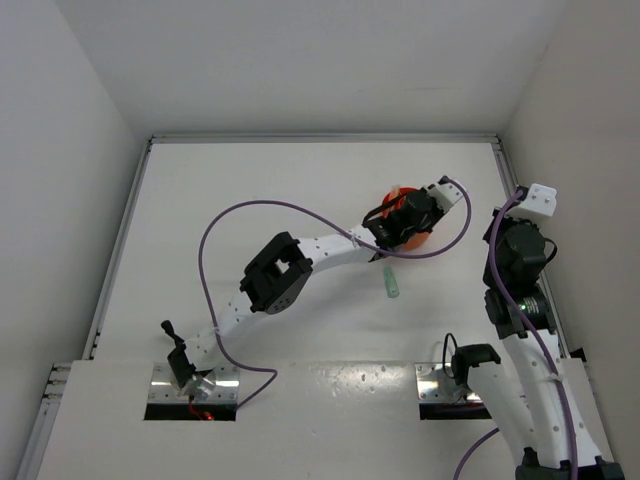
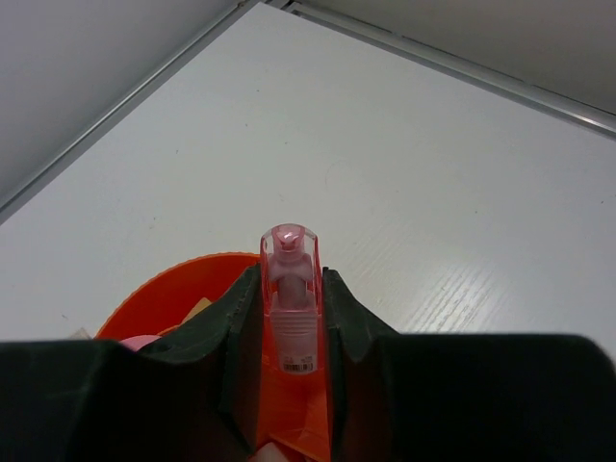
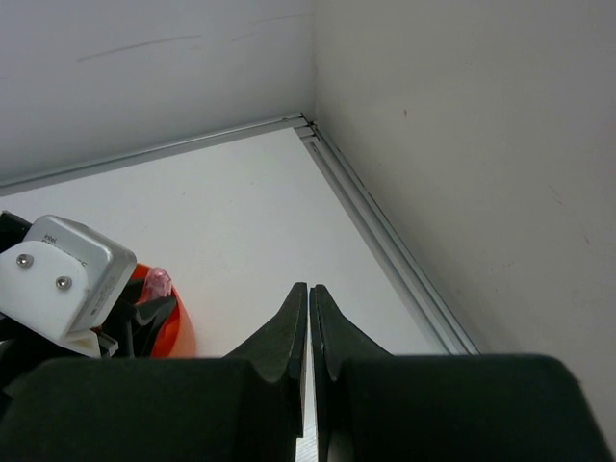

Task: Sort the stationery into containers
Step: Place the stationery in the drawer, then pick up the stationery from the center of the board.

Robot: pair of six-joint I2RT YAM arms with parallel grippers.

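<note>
My left gripper [image 2: 292, 281] is opening around a chunky pink tube [image 2: 289, 289] with a clear cap, which stands upright between the fingers. It hangs over the orange bowl [image 2: 178, 284], where a tan piece [image 2: 197, 310] and a pink piece [image 2: 140, 342] lie. From above, the left gripper [image 1: 405, 216] covers most of the bowl [image 1: 394, 194]. A mint-green stick [image 1: 389, 283] lies on the table just in front of the bowl. My right gripper [image 3: 309, 289] is shut and holds nothing; it is off to the right of the bowl [image 3: 179, 332], near the side wall.
A purple cable [image 1: 260, 205] loops over the table left of the left arm. A metal rail [image 1: 320, 138] runs along the back wall and another rail [image 3: 385, 241] along the right wall. The right arm [image 1: 518, 262] stands close to that wall.
</note>
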